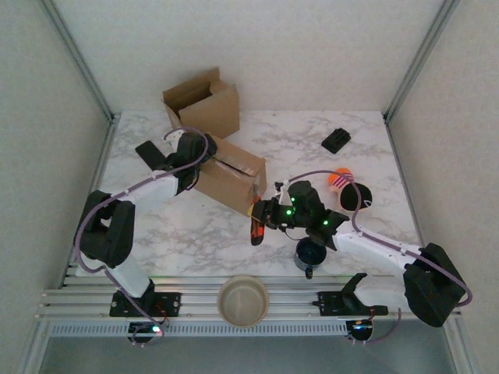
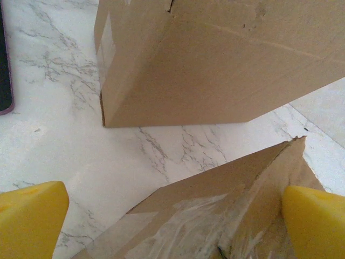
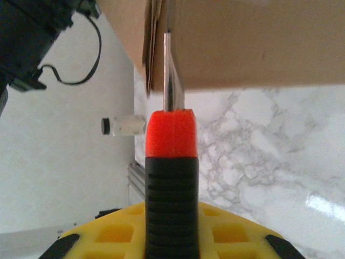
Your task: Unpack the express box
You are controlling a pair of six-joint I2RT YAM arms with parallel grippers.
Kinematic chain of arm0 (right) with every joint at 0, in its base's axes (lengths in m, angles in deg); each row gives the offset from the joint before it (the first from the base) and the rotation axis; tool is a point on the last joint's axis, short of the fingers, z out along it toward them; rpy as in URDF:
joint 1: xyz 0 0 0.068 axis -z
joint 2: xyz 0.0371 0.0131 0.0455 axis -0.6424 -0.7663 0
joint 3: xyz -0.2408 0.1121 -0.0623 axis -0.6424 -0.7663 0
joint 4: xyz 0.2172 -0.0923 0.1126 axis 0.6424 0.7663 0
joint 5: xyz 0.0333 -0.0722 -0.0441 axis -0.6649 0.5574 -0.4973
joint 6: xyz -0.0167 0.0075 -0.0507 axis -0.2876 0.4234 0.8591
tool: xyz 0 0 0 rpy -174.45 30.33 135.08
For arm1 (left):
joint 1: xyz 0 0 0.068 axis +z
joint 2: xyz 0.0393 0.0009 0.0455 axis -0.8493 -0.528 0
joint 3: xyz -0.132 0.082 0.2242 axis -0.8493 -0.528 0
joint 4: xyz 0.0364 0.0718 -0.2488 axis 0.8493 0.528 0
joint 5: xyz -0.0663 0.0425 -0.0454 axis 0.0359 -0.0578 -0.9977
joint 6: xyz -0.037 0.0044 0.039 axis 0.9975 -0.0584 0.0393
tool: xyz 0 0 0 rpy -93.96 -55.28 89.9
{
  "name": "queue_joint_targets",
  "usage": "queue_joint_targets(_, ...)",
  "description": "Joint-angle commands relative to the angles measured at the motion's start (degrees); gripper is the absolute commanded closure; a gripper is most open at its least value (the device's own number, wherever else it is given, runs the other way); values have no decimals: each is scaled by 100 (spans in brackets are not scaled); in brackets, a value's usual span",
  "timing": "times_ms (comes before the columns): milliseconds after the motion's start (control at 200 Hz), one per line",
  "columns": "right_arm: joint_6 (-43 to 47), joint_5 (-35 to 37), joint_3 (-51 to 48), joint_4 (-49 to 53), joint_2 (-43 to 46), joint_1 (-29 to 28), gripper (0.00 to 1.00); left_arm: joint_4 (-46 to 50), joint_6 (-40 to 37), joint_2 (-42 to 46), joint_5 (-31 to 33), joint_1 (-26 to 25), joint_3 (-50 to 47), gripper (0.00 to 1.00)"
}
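The express box (image 1: 230, 175), brown cardboard sealed with clear tape, lies in the middle of the table. My left gripper (image 1: 184, 154) hovers over its left end, open, and its yellow fingers (image 2: 29, 221) straddle the taped top (image 2: 215, 205) in the left wrist view. My right gripper (image 1: 274, 212) is shut on a knife (image 1: 255, 222) with a black and red handle (image 3: 171, 178). The metal blade (image 3: 171, 75) points at the box's near right edge (image 3: 242, 43), with its tip up against the cardboard.
A second cardboard box (image 1: 204, 105) stands open behind the first. A dark flat object (image 1: 150, 152) lies left of my left gripper. Right of centre are a black block (image 1: 336, 140), an orange toy (image 1: 340, 178) and a dark cup (image 1: 309, 253). A beige bowl (image 1: 242, 300) sits on the front rail.
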Motion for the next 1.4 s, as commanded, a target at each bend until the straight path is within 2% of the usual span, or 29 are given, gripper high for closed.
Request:
queue_joint_targets(0,-126,-654,-217,412,142,-322,100,1336,60,-663,-28,-42,-336,0)
queue_joint_targets(240,-110,-556,-404,683,564,-367,100,1323,66,-663,-36,-51,-335,0)
queue_joint_targets(406,327,98,-218,1660,993,-200,100,1287,0,-640,-78,-51,-319,0)
queue_joint_targets(491,697,383,-96,2198,1364,196,100,1243,-141,-554,-136,-52,-260,0)
queue_joint_targets(651,1674,202,182,2814,1678,1825,100,1169,-639,-254,-372,-72,94,0)
queue_joint_targets(781,2386,-522,403,2343,773,2786,100,1236,-1080,-14,-540,-78,594,0)
queue_joint_targets(896,3046,-1083,746,1678,-597,3179,100,1298,-1390,201,-609,-78,1009,0)
queue_joint_targets(1011,3749,-880,1151,1359,-1600,3183,100,1304,-1633,466,-644,-78,1261,0)
queue_joint_targets(1142,4180,-590,1353,1061,-2333,3189,100,1255,-1775,861,-627,-80,1226,0)
queue_joint_targets(1397,3890,-30,1645,1353,-3268,3187,100,1605,-1647,1543,-521,-78,886,0)
